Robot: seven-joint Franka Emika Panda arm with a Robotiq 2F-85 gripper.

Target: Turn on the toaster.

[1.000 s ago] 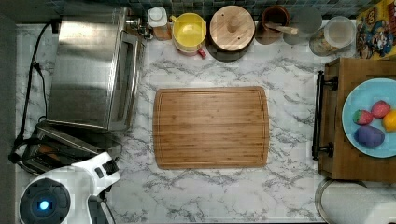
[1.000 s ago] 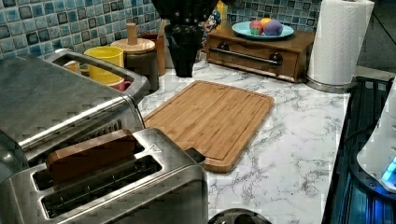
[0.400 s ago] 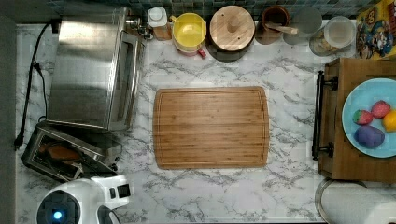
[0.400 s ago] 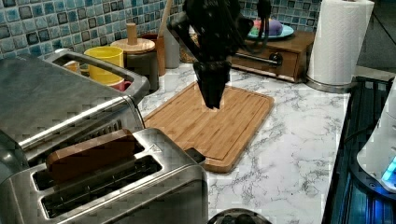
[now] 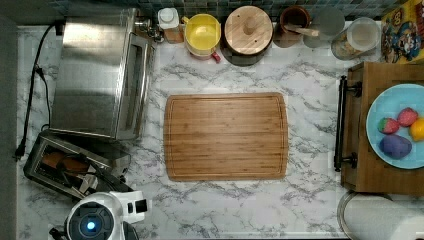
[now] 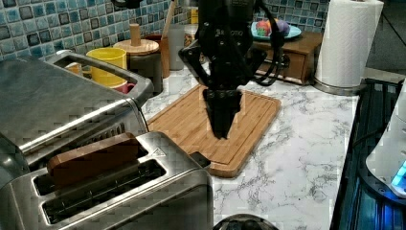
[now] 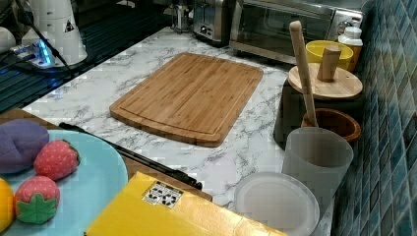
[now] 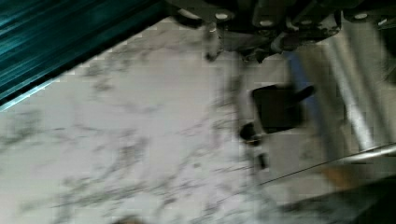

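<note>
Left view: gripper [image 6: 221, 129] closed, hanging in front of cutting board [image 6: 253, 115], apart from toaster [image 6: 119, 191] nearer camera.

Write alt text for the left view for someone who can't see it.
The robot's tool hangs in front of a bamboo cutting board on a marble counter. In front, a steel toaster holds bread, with a toaster oven behind it.

toaster [image 5: 65, 167] 1 | toaster oven [image 5: 97, 75] 1 | cutting board [image 5: 226, 136] 1

Bamboo cutting board [image 5: 226, 136] mid-counter; toaster oven [image 5: 97, 72]; paper towel roll [image 6: 345, 43]
</note>
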